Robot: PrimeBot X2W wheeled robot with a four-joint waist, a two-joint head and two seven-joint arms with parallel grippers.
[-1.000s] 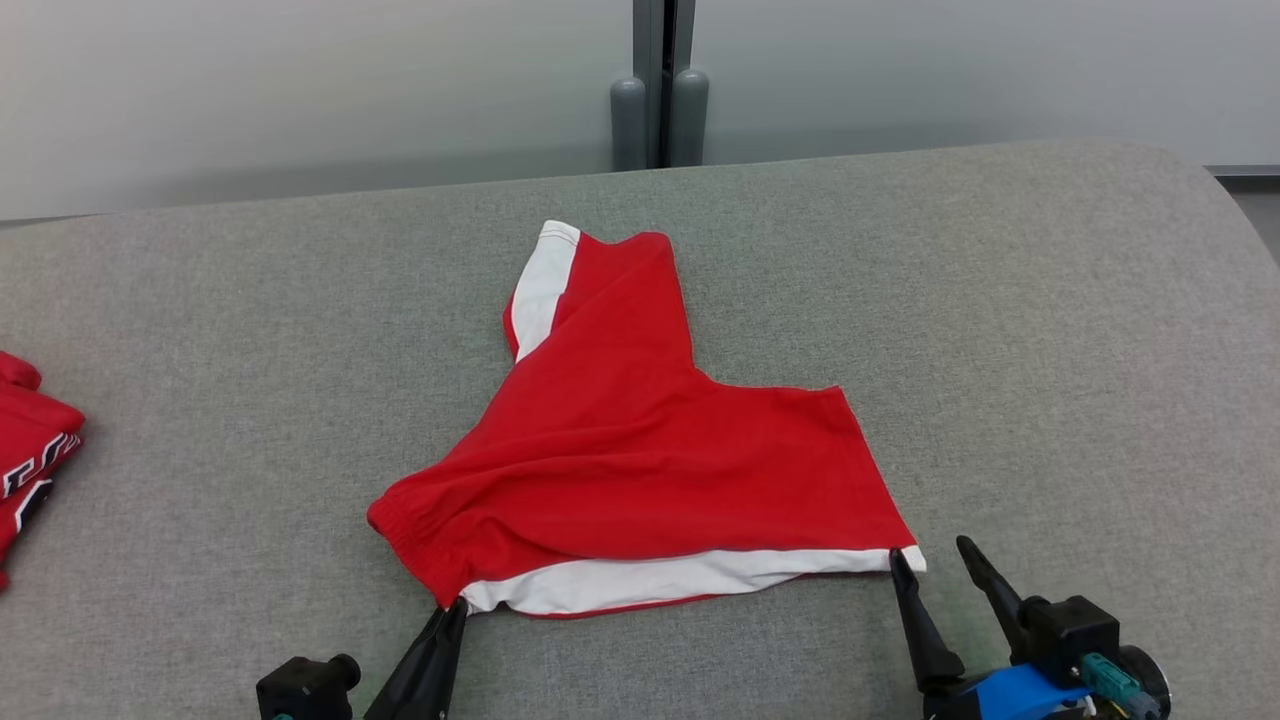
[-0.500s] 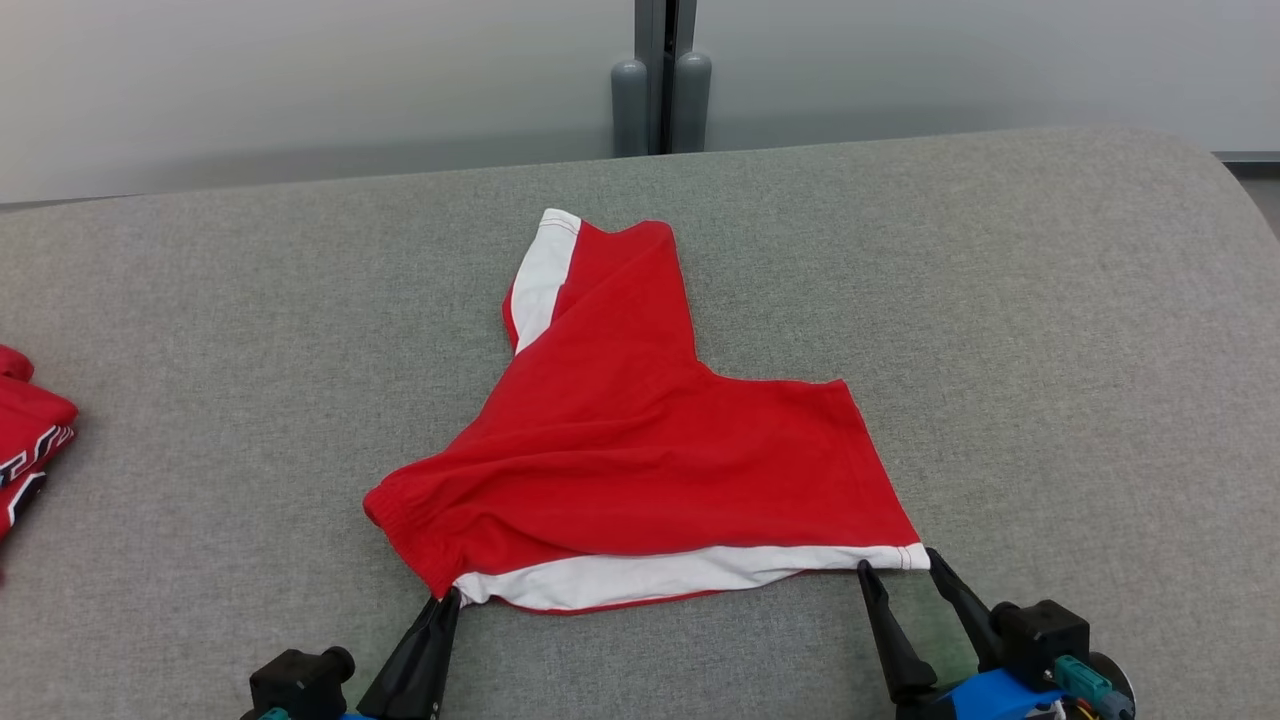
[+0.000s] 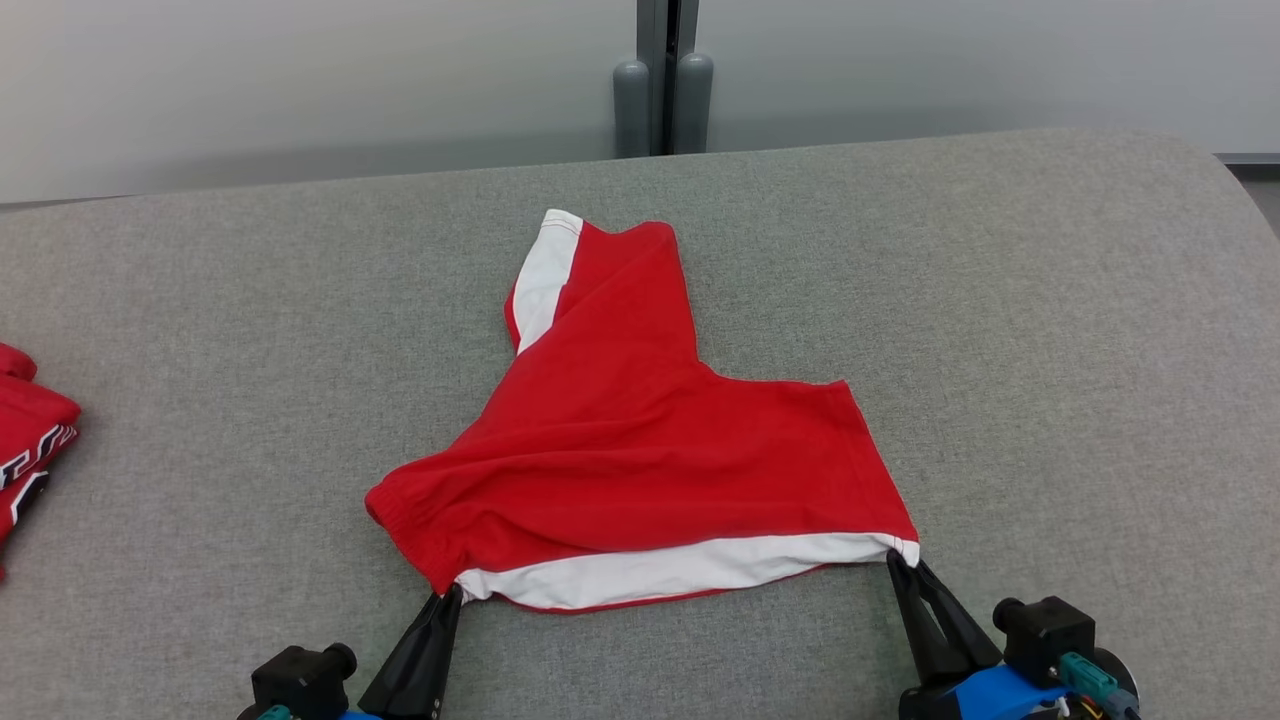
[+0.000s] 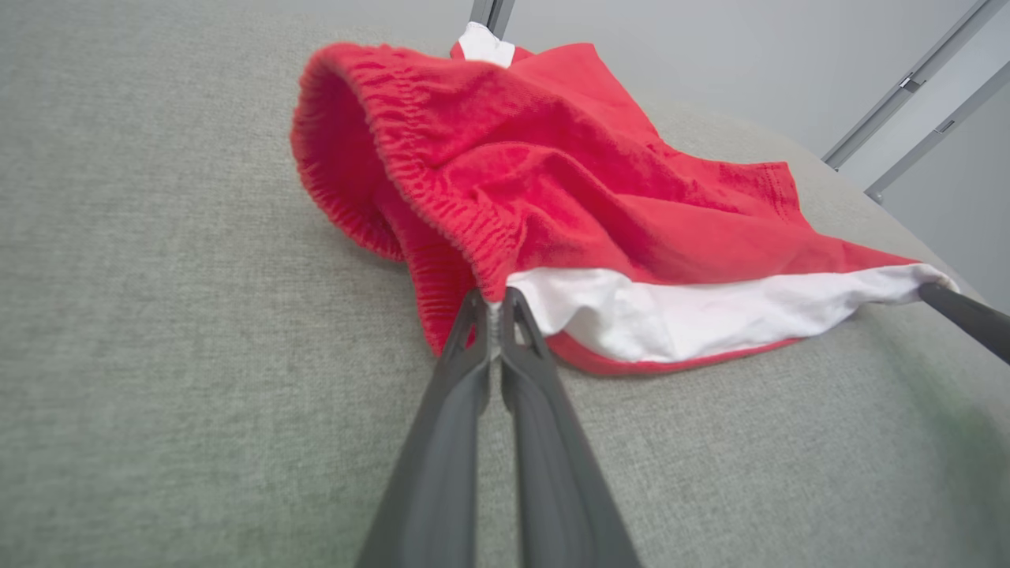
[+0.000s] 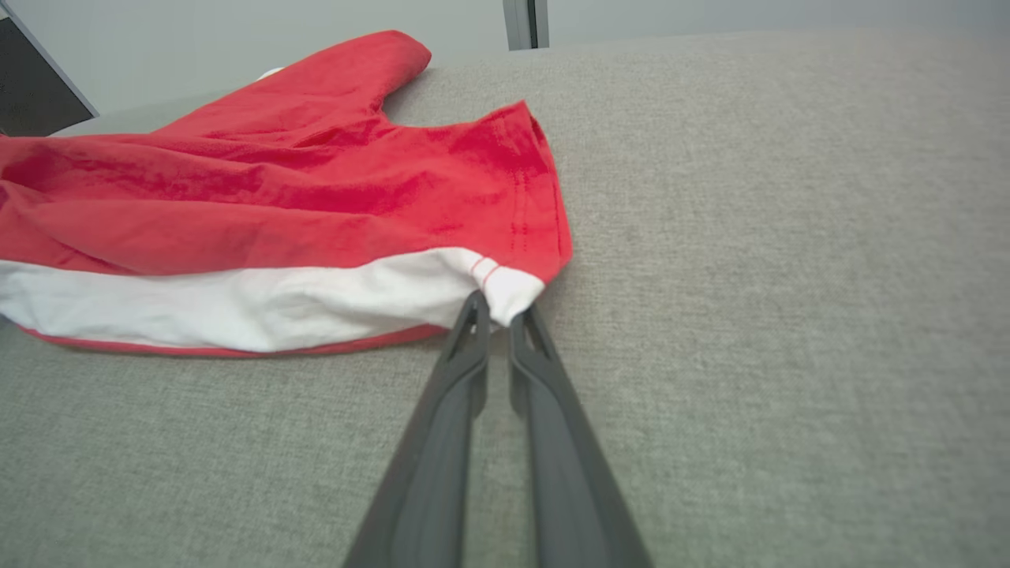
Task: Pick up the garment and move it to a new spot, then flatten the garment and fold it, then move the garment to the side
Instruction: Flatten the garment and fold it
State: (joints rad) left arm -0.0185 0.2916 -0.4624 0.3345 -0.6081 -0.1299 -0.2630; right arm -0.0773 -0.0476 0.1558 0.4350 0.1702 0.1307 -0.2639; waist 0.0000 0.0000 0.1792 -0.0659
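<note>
- The red cotton shorts with a white side stripe [image 3: 640, 450] lay spread near the middle of the grey fabric-covered tabletop [image 3: 1050, 350]. One leg pointed away from the robot and the other toward its right.
- The white stripe ran along the near edge of the shorts, between the two grippers.
- The left gripper [image 3: 448, 598] had its two dark fingers pressed together on the near-left corner, where the gathered elastic waistband met the stripe. The left wrist view showed cloth pinched between the tips.
- The right gripper [image 3: 905, 562] had its fingers drawn together on the near-right corner. The right wrist view showed them nipping the stitched white hem end of the stripe.
- Both grippers sat low on the robot's side of the shorts, fingers pointing away from it.
- A pile of other red clothing with black-and-white print [image 3: 30, 440] lay at the far left edge, well apart.
</note>
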